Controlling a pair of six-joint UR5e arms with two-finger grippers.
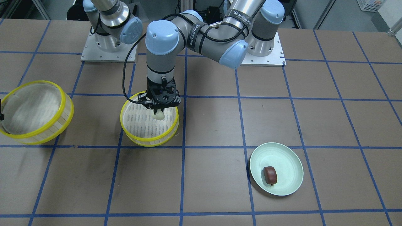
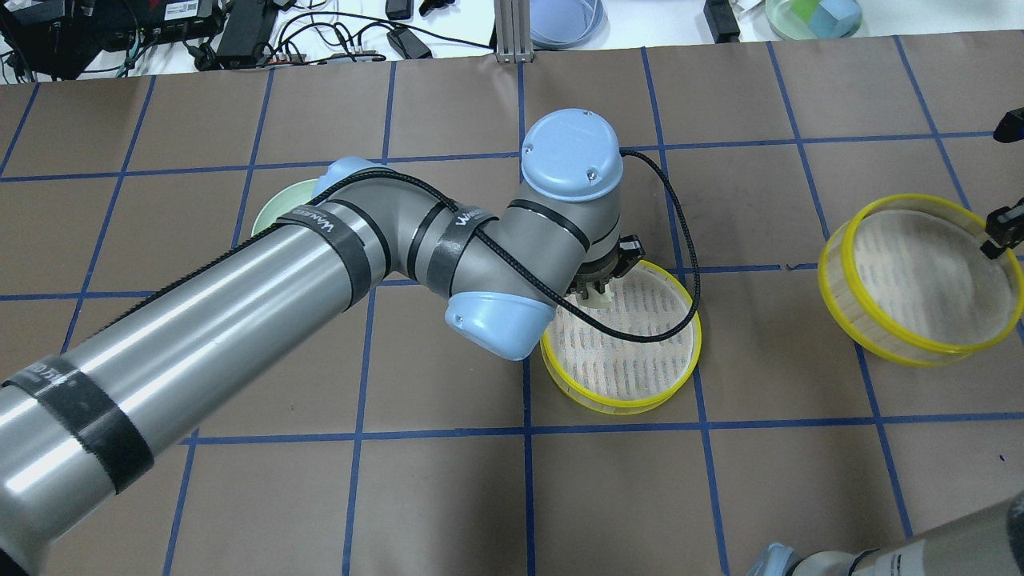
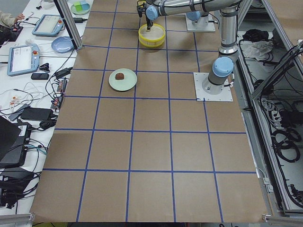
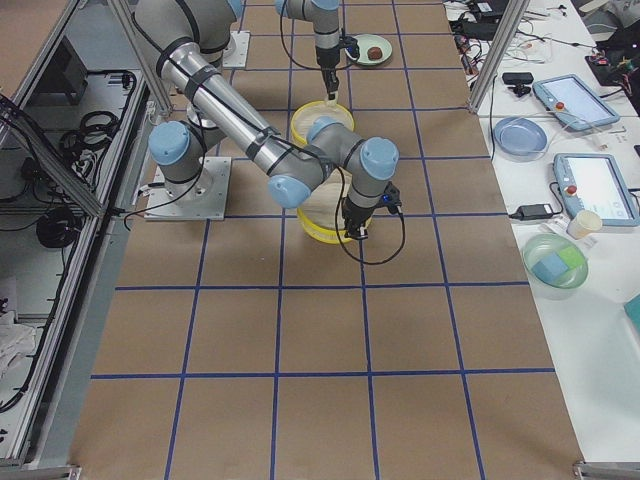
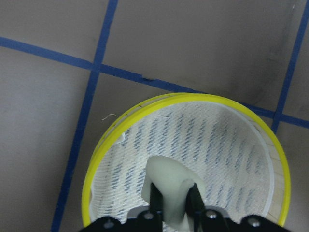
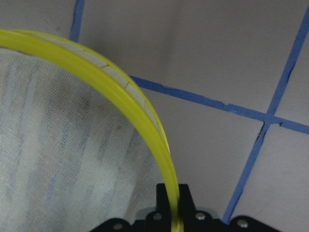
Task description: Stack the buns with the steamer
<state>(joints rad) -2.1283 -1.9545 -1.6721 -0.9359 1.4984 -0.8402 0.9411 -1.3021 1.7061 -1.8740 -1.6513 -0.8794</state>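
My left gripper (image 5: 175, 203) is shut on the cream-white bun (image 5: 169, 186) and holds it over the far side of the middle yellow-rimmed steamer tray (image 1: 150, 142), inside its rim; the bun (image 1: 158, 115) hangs well above the white liner. My right gripper (image 6: 174, 203) is shut on the yellow rim of a second steamer tray (image 6: 145, 116), which is held tilted in the air at the table's right side (image 2: 880, 336). The dark reddish-brown bun (image 1: 270, 174) lies on the pale green plate (image 1: 285, 157).
The left arm's forearm and elbow (image 2: 496, 264) stretch across the table and hide most of the plate (image 2: 276, 210) in the overhead view. Blue tape lines grid the brown table. Cables, tablets and dishes lie beyond the table's far edge.
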